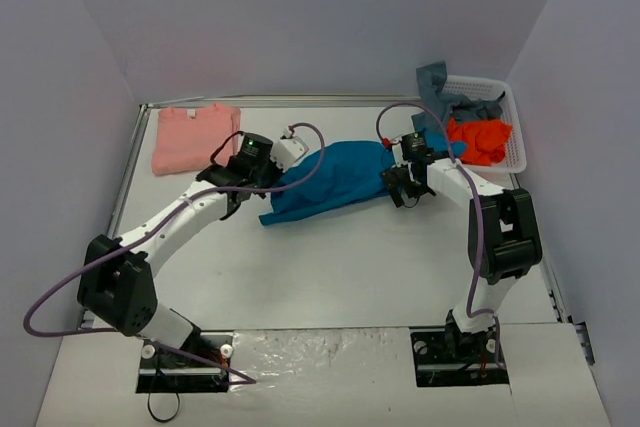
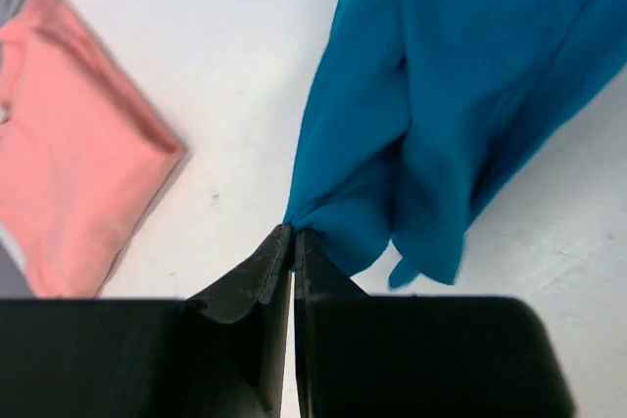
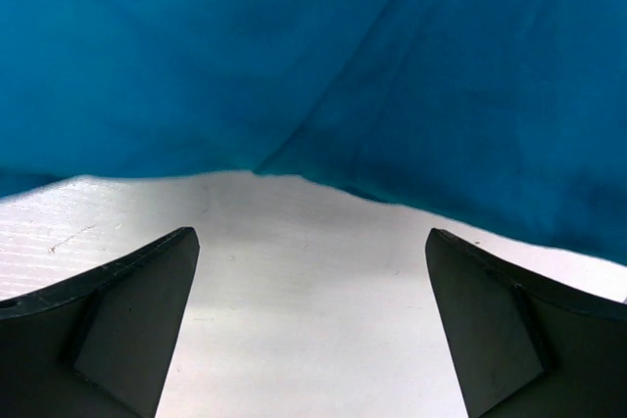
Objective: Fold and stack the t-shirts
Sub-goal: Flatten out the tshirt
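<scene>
We log the left arm (image 1: 190, 209) and right arm (image 1: 470, 187) as white tubular links joined by blocky black joint housings, each seated on a black base plate (image 1: 182, 377) with pale round fasteners. A lilac cable (image 1: 40, 299) runs in loose loops along each arm from base to wrist, and a small green light (image 1: 247, 147) shows on the left wrist housing. The left gripper (image 2: 293, 242) and right gripper (image 3: 309, 237) carry matte black, wedge-shaped fingers.
</scene>
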`<state>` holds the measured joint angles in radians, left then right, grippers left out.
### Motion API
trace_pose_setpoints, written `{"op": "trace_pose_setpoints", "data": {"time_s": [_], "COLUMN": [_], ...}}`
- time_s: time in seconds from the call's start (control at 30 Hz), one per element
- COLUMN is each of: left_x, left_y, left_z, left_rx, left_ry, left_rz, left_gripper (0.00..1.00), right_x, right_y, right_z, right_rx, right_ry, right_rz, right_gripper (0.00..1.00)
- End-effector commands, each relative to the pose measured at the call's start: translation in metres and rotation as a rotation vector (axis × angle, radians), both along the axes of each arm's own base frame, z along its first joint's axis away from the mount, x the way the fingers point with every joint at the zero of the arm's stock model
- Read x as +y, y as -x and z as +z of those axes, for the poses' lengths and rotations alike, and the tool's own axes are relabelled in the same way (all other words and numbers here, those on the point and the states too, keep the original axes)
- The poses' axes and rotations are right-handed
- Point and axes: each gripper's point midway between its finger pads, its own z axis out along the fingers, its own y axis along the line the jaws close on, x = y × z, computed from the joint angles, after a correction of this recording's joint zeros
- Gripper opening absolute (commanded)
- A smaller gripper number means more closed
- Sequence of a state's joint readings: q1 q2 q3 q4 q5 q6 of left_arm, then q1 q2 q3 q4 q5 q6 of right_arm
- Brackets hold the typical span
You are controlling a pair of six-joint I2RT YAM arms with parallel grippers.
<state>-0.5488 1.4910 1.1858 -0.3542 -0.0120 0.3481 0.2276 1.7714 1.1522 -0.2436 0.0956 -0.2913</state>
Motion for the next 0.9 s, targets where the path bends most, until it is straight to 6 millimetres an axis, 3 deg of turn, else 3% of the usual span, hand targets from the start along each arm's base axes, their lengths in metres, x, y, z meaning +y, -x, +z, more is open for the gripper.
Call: {"op": "trace_pose_setpoints", "data": {"time_s": [0.0,0.13,0.23,0.33,0.5,0.6,0.87], "left_x": [0.027,0.055,0.065,0.077,0.113,0.133,0.159], "left_y": [-0.015,-0.027,-0.033,-0.038,-0.047,-0.048,-0.043], "left_z": [0.028,0.026,0.026,0.032,0.052,0.063,0.089], "left_rx": [-0.089,-0.094,-0.113,-0.139,-0.256,-0.308,-0.403], "left_ry": [0.019,0.0,-0.025,-0.033,-0.1,-0.127,-0.175], "left_rz": [0.144,0.261,0.313,0.372,0.542,0.624,0.727], "left_gripper": [0.02,0.02,0.03,0.02,0.02,0.02,0.02], "right_x": [0.001,0.007,0.012,0.018,0.017,0.018,0.012], "right_y": [-0.004,-0.008,-0.012,-0.017,-0.03,-0.037,-0.053], "right_z": [0.02,0.035,0.048,0.065,0.084,0.085,0.085], "right_rx": [-0.041,-0.073,-0.103,-0.14,-0.189,-0.194,-0.212], "right_ry": [-0.016,-0.038,-0.056,-0.082,-0.073,-0.071,-0.031], "right_rz": [-0.002,0.014,0.029,0.044,0.041,0.034,-0.01], "right_gripper": [0.97,0.97,0.98,0.98,0.98,0.98,0.98]}}
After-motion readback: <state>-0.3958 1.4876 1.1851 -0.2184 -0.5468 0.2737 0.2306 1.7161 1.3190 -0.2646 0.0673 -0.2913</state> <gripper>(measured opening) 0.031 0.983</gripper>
